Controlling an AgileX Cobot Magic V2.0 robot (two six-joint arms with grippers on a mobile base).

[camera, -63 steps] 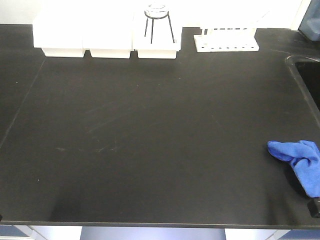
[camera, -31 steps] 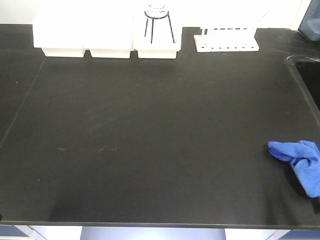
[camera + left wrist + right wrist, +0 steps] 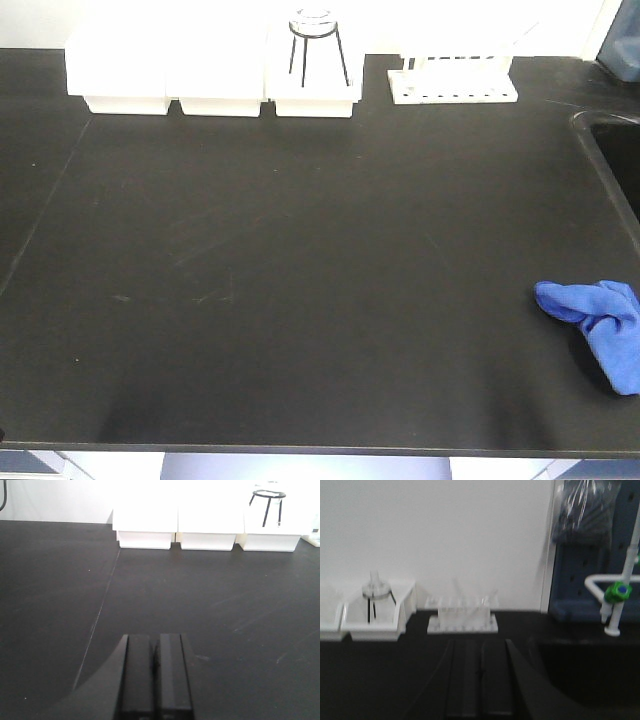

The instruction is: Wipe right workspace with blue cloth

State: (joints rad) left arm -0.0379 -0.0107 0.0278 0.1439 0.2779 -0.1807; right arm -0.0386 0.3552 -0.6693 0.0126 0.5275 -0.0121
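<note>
Blue cloth (image 3: 598,322) lies loose at the right edge of the bench (image 3: 300,250), with no hand on it.

The cloth sits crumpled near the front right corner, on the near side of the sink (image 3: 620,160), partly cut off by the front view's edge. The left hand (image 3: 155,675) hangs over the left part of the bench with its fingers pressed together on nothing. The right hand (image 3: 480,685) is likewise closed and empty, facing the back wall. Faint smears show mid-bench. Nothing shows whether the right side has been wiped. Judging by this, the wipe is either finished or needs a fresh grasp on the cloth.
</note>
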